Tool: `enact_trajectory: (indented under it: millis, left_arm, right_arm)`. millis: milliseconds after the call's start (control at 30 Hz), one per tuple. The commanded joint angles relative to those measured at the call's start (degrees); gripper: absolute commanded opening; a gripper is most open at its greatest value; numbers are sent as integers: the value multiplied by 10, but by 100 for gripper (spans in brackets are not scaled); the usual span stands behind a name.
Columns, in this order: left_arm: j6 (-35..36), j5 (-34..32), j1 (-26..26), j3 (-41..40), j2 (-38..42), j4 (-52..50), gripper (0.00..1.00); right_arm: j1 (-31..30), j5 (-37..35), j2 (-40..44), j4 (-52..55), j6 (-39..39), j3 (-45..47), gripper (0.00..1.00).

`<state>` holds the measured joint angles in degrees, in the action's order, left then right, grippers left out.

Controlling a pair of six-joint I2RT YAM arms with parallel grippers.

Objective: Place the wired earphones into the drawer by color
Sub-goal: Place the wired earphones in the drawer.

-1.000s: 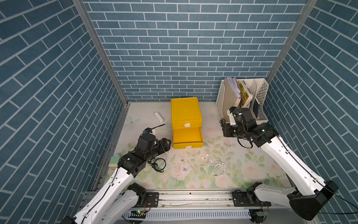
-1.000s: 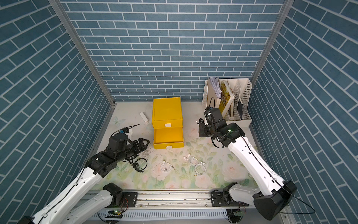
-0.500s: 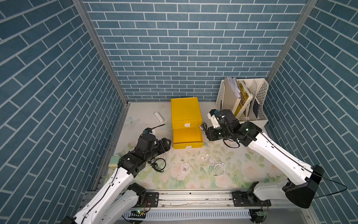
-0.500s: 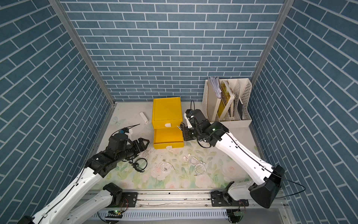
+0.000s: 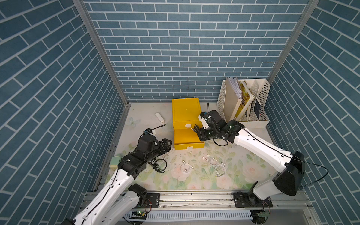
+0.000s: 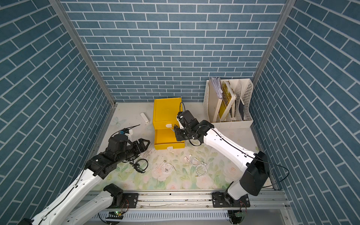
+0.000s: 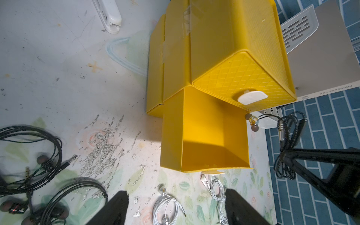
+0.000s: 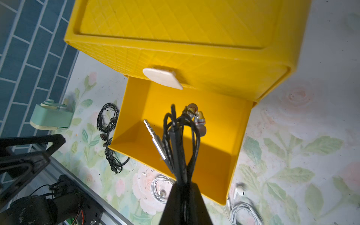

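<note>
"PRESSURE FILE" upside down along the grey file box (image 7: pixel 319 64) edge

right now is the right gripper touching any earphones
Touching: the right wrist view shows the right gripper pinching a bundle of black earphones.

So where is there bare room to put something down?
Bare mat lies in front of the file rack and around the white stapler, left of the yellow drawer box. The open drawer is empty. The front strip is crowded with black earphones and white earphones.
</note>
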<state>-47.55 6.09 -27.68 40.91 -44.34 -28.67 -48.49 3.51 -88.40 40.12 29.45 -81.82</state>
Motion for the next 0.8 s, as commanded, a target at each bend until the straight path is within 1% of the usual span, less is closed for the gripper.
enact_trajectory:
  millis: [0,367,767]
  left_arm:
    - [8,-6,-2,8,9,-9,83]
    - [6,-8,-2,8,18,-15,83]
    - [-3,-7,-3,6,27,-26,83]
  right_arm:
    - [-3,-5,-15,-12,-26,-19,0]
    - [-2,-8,-60,-16,-55,-31,0]
    - [-2,-51,-98,-15,-98,-38,0]
